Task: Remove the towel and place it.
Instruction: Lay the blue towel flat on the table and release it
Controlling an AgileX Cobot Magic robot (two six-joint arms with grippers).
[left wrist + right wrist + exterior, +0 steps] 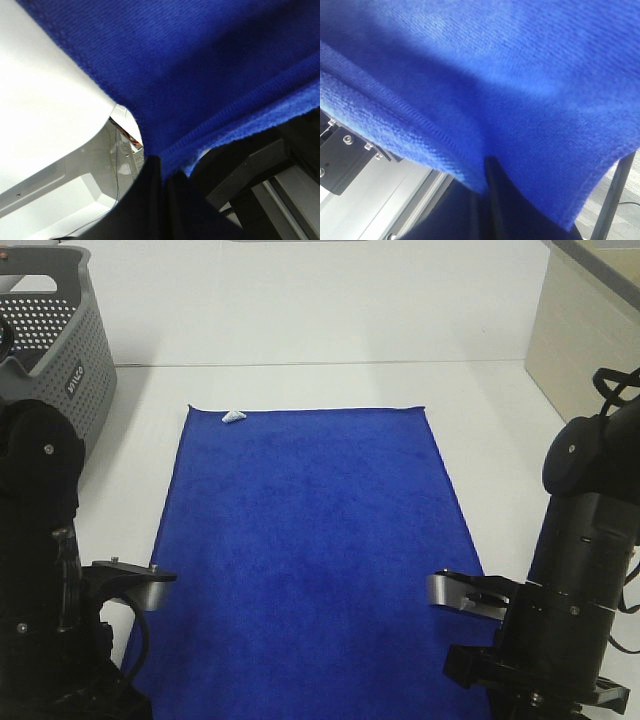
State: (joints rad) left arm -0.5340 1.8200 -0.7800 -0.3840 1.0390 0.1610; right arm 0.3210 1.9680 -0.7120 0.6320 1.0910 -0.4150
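The royal-blue towel [310, 540] lies spread flat on the white table [300, 320], its far hem toward the back with a small white tag [232, 417] at the far left corner. Its near edge runs off the table front between my two arms. In the left wrist view my left gripper [161, 167] is shut on the towel's [200, 60] stitched near hem. In the right wrist view my right gripper [487, 170] is likewise shut on the hem of the towel [495, 75]. The fingertips themselves do not show in the exterior high view.
A grey perforated basket [50, 350] stands at the back left, just left of the towel. A beige panel [585, 330] rises at the back right. Below the table's front edge, metal frame parts [115, 155] show under the hanging cloth.
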